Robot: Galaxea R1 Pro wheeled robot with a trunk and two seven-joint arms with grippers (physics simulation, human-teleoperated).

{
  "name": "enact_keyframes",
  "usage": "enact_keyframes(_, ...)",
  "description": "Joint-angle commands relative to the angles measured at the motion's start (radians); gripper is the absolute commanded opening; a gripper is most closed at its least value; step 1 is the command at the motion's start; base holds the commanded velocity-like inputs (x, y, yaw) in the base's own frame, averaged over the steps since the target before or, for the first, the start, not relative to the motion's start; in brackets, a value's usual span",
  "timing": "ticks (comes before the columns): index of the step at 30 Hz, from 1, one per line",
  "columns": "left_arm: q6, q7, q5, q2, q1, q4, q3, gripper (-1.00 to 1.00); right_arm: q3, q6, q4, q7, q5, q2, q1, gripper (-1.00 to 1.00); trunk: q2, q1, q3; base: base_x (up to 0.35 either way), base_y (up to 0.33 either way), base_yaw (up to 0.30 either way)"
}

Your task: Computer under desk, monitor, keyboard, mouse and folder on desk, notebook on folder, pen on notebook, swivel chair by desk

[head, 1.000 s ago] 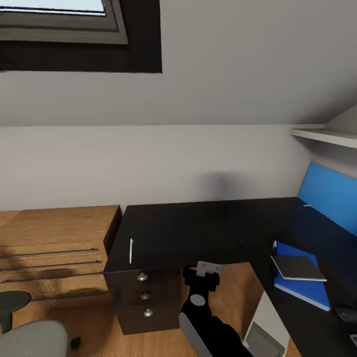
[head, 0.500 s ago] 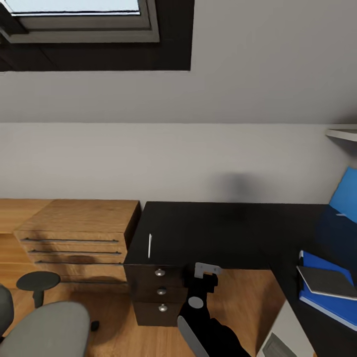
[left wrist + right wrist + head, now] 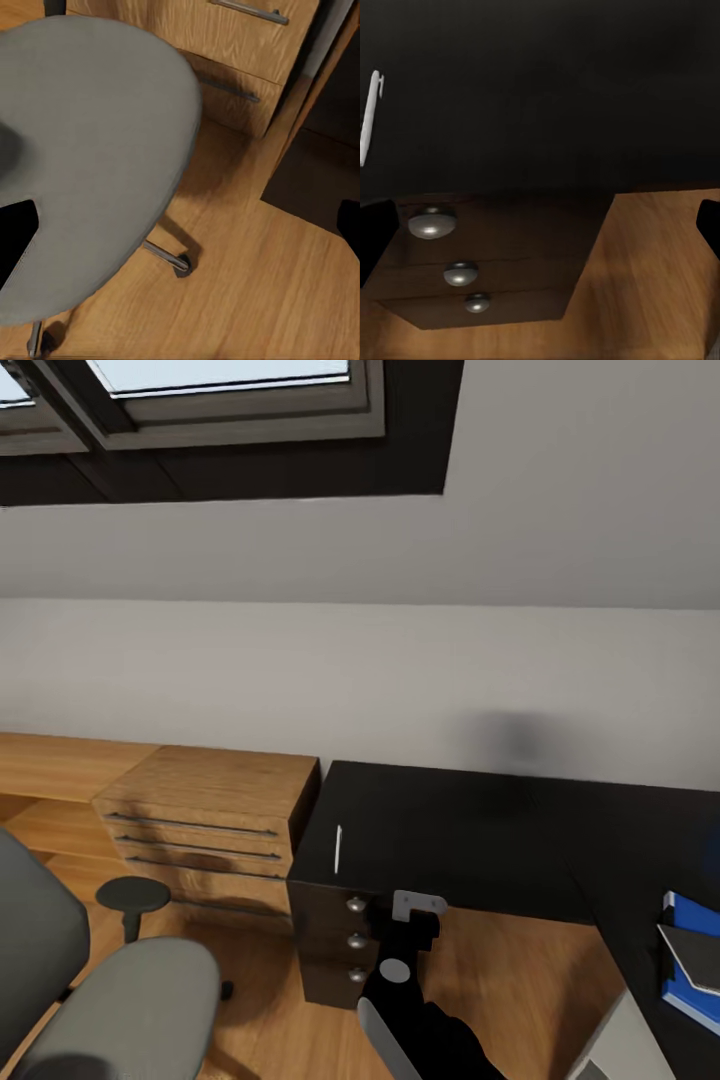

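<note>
Your folder [image 3: 690,970] and the notebook [image 3: 697,952] on it are cut off at the head view's right edge, on the black worktop [image 3: 480,830]. The right arm [image 3: 400,990] reaches up toward the worktop's drawers [image 3: 340,940]. Its end effector [image 3: 418,905] hangs free, fingers apart and empty. The pen [image 3: 338,849] lies near the worktop's left end. The swivel chair [image 3: 120,1010] sits low left; the left end effector's spread can't be judged.

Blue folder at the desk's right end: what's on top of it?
A dark-grey notebook lies on the bright blue folder, covering part of it. Both are cut by the frame edge. The whitish pen lies apart, on the black desk.
</note>
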Motion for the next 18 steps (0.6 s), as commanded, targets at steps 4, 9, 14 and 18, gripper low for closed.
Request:
enact_keyframes(4, -0.005, 0.003, 0.004, -0.004, 0.000, -0.002, -0.016, 1.00, 0.003, 0.001, -0.001, -0.006, 0.006, 0.000, -0.001, 1.00, -0.001, 0.000, -0.003, 0.000, 0.000, 0.127)
enact_keyframes(9, -0.001, 0.002, 0.003, -0.004, 0.000, -0.045, -0.039, 1.00, 0.009, -0.001, -0.002, -0.005, 0.029, -0.002, -0.001, 1.00, -0.001, 0.000, -0.003, 0.000, 0.000, 0.036)
enact_keyframes(14, 0.021, 0.002, 0.002, -0.004, 0.001, -0.146, -0.053, 1.00, 0.011, -0.008, 0.002, 0.002, 0.054, -0.002, -0.001, 1.00, -0.001, 0.000, -0.004, 0.000, 0.000, 0.012)
enact_keyframes(18, 0.100, 0.003, 0.001, -0.005, 0.001, -0.241, -0.068, 1.00, 0.008, -0.028, 0.021, 0.039, 0.064, -0.005, -0.002, 1.00, -0.001, 0.000, -0.004, 0.000, 0.000, 0.004)
